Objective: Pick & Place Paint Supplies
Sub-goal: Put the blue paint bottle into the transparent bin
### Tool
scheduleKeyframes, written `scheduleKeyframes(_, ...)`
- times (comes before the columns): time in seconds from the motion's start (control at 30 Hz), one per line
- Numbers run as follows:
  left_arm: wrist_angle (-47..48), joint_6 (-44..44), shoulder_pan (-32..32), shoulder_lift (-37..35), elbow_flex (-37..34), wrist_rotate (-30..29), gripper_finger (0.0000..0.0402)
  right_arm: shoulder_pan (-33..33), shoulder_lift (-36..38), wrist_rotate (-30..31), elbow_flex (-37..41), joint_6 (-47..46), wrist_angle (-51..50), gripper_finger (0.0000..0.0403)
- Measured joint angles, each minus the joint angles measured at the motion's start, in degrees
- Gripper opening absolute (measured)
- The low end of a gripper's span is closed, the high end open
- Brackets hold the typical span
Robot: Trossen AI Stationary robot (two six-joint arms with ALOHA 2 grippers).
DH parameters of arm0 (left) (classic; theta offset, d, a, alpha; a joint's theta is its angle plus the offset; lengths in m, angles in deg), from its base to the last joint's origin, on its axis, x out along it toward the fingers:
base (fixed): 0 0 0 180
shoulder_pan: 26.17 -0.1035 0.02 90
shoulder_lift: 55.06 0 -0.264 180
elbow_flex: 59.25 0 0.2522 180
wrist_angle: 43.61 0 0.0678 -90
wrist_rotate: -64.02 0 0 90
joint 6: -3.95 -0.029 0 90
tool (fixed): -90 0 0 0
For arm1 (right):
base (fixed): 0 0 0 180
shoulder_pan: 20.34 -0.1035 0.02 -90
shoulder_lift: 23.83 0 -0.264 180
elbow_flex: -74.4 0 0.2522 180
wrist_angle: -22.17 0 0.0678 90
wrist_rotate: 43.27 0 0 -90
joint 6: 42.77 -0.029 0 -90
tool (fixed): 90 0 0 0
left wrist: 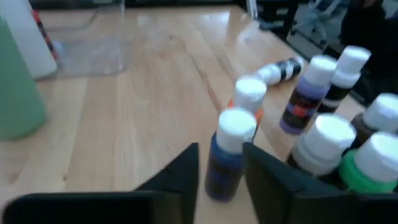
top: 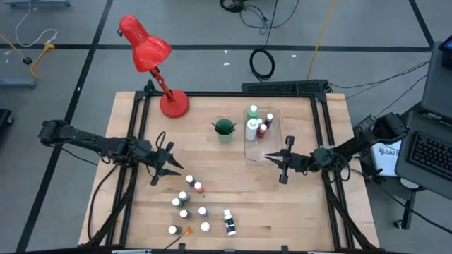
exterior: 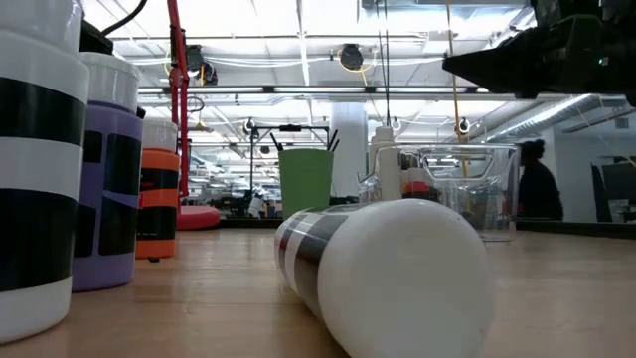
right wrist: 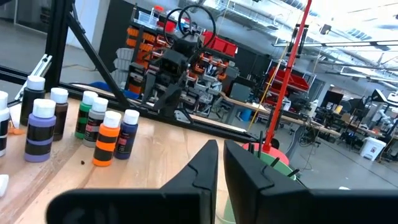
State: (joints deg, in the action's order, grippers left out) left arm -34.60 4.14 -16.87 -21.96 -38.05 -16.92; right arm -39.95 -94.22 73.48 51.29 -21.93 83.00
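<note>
1. Right now the left gripper (left wrist: 219, 180) sits low over the table, its two dark fingers parted with a small blue paint bottle (left wrist: 225, 155) standing ahead of and below them; the pads do not touch it.
2. Just past that bottle stands an orange-banded one (left wrist: 249, 99), and more white-capped bottles (top: 189, 204) cluster close beside the fingers, one lying on its side (top: 229, 221).
3. Judging by their look, these bottles are light, stiff plastic with smooth, slippery walls, and tall enough to tip; the safest hold seems to be across the body below the cap, squarely, clear of the neighbours.
4. The right gripper (top: 285, 159) waits with its fingers closed and empty, next to the clear bin (top: 253, 149), which already holds taller bottles; the green cup (top: 225, 130) stands beyond it.
5. Pale wooden planks form the table (top: 296, 212), flat and fairly slick, with a red lamp (top: 152, 56) at its far edge.
6. Beyond lies a workshop with shelving and a person in the background.
</note>
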Motion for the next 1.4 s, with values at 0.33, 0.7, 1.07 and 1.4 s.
scheduleKeyframes(0.33,-5.69,7.82,2.74,3.46,0.0,-3.76,0.0267,0.0,0.0,-0.25,0.0,-2.12,-1.09,0.0025)
scheduleKeyframes(0.7,-12.1,9.8,9.85,14.74,-0.04,-12.45,0.0273,0.0,0.0,-1.53,0.0,-2.14,-1.09,0.0025)
scheduleKeyframes(1.07,-13.42,10.95,13.35,24.44,5.34,-17.2,0.0273,0.0,0.0,-1.54,0.0,-2.8,-1.14,0.0024)
scheduleKeyframes(1.4,-13.02,9.17,13.33,28.94,7.1,-18.13,0.0273,0.0,0.0,-1.54,0.0,-2.73,-1.16,0.0025)
